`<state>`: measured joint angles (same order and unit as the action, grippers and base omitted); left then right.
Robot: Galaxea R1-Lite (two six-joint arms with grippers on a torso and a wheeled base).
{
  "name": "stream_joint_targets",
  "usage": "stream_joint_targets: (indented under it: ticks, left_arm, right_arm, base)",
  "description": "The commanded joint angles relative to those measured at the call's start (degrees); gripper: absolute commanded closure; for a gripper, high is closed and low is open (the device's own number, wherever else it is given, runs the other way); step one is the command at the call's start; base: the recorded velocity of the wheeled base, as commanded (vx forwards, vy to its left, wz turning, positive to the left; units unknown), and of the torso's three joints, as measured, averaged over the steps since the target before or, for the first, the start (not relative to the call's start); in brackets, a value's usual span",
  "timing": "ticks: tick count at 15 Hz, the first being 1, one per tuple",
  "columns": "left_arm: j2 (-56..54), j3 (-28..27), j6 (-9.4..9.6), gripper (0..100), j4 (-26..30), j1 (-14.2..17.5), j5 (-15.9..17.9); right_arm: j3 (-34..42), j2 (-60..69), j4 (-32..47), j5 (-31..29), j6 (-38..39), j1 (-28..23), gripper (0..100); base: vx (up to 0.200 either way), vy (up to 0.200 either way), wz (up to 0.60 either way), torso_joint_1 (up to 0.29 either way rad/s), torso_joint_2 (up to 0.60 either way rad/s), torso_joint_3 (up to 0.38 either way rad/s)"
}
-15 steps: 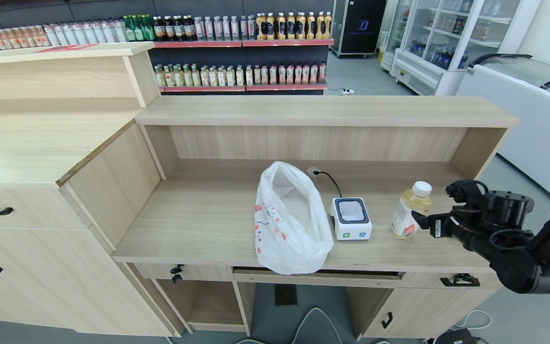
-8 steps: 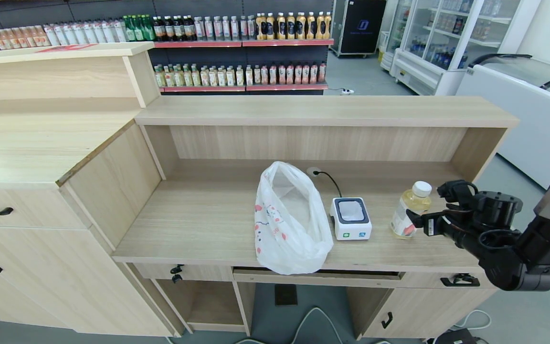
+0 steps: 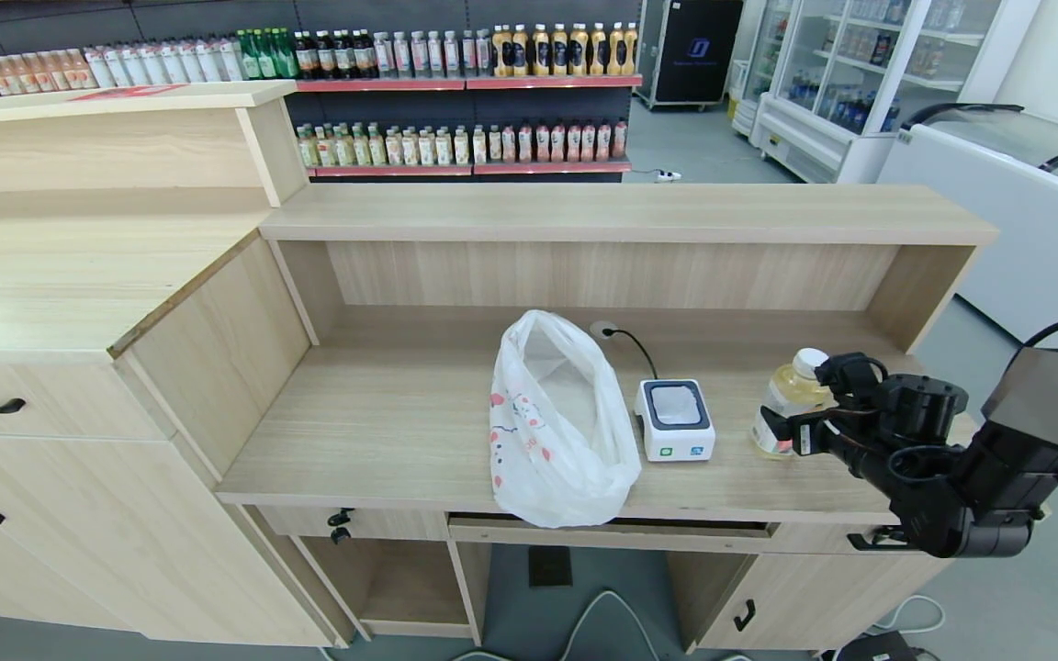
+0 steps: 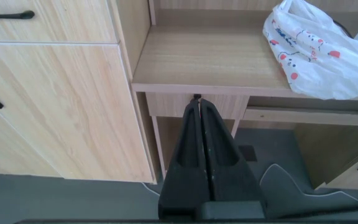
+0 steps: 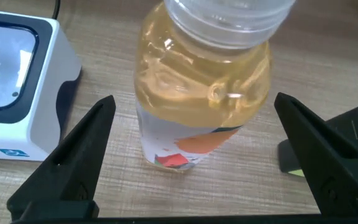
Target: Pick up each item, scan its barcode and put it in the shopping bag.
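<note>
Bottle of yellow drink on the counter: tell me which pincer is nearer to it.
Right. The right pincer is open, straddling the bottle. The left pincer is shut, below the counter's front edge, beyond the shopping bag.

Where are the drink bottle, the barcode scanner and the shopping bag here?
bottle (image 5: 204,112), right wrist view, on its yellow-filled body.
scanner (image 3: 676,404), head view, on its glass window.
shopping bag (image 3: 557,464), head view, on its white front side.
</note>
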<state>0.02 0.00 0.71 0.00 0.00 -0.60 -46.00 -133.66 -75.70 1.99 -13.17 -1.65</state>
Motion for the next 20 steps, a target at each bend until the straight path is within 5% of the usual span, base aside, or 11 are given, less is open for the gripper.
stream_joint_targets:
  ticks: [1,20]
  left_arm:
    - [-0.02,0.0,0.0,100,0.0,0.0,-0.02]
    - [-0.02,0.0,0.0,100,0.0,0.0,-0.02]
  right_arm:
    - [-1.38,-1.25,-0.06,0.03,-0.02,1.12,0]
    - [-10.43,-8.37,-1.46,-0.32,-0.11,3.32,0]
  base:
    - [0.0,0.0,0.0,0.0,0.0,0.0]
    - [0.0,0.0,0.0,0.0,0.0,0.0]
